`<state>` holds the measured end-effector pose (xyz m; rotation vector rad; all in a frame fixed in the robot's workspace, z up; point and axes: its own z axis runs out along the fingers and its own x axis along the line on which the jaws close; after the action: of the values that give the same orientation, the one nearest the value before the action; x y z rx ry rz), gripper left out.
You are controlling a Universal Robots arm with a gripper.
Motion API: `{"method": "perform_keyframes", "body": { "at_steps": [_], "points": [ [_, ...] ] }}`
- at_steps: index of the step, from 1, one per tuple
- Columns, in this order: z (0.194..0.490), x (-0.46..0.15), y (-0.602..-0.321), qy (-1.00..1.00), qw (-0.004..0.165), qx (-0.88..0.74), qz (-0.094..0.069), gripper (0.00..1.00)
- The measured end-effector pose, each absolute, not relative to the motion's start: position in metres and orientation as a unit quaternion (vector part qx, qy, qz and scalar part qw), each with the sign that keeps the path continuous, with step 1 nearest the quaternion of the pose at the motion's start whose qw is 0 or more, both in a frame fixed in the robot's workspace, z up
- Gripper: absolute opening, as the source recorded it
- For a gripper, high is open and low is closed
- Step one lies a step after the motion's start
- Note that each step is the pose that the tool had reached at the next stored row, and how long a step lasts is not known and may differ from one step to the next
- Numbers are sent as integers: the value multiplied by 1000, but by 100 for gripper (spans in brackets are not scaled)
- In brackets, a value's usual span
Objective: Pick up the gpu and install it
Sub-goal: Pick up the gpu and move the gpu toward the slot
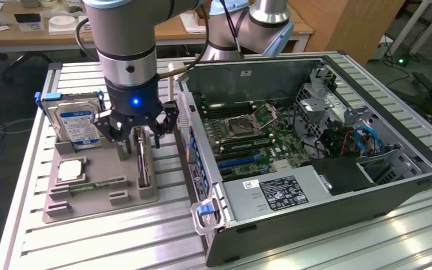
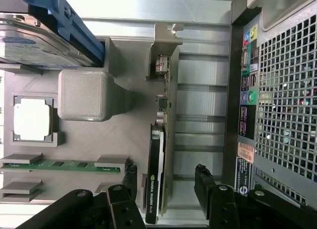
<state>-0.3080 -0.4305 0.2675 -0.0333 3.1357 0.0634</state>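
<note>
Your fingers (image 2: 204, 187) stand spread on either side of the gpu (image 2: 156, 177), which sits on edge in the grey tray (image 2: 126, 140).

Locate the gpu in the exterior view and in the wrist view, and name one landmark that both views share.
Exterior view: the gpu stands on edge in the grey holder, under the gripper, between the hard drive and the computer case.
Wrist view: the gpu shows edge-on inside the open gripper, touching neither jaw.
Shared landmark: the hard drive with its blue bracket.
</note>
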Motion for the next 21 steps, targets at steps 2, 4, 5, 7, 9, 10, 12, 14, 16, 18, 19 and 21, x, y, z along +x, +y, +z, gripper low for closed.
{"method": "perform_keyframes", "body": {
  "at_steps": [2, 4, 5, 7, 9, 10, 12, 14, 16, 18, 19, 21],
  "points": [
    [268, -308, -431, 1000, 3, -11, 20, 59],
    [267, -308, -430, 1000, 3, -11, 20, 59],
    [267, -308, -430, 1000, 3, -11, 20, 59],
    [267, -308, -429, 1000, 3, -10, 20, 59],
    [267, -308, -428, 1000, 3, -11, 20, 59],
    [267, -308, -428, 1000, 3, -11, 20, 59],
    [267, -308, -428, 1000, 3, -11, 20, 59],
    [266, -308, -427, 1000, 2, -11, 20, 59],
    [265, -308, -427, 1000, 3, -11, 20, 59],
    [263, -308, -427, 1000, 3, -11, 20, 59],
    [262, -308, -427, 1000, 3, -10, 20, 59],
    [258, -308, -426, 1000, 2, -8, 20, 59]
  ]
}}
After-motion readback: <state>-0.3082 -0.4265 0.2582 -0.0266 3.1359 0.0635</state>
